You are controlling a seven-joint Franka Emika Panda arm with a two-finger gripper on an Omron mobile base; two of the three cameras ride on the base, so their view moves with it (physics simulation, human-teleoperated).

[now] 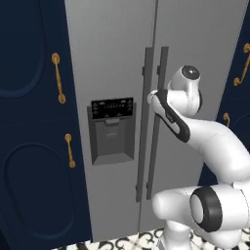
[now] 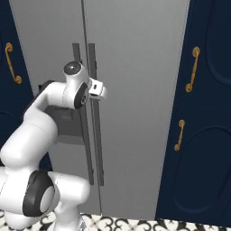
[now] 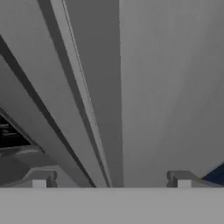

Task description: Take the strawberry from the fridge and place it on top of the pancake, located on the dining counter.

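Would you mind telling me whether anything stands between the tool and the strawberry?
Yes: both doors of the fridge are shut. The tool, its jaws apart, is at the handles.

You face tall grey fridge point(image 1: 117, 58), both doors shut; two long dark vertical handles point(image 1: 152, 122) side by side at centre seam, black-panelled dispenser recess point(image 1: 112, 129) in left door.
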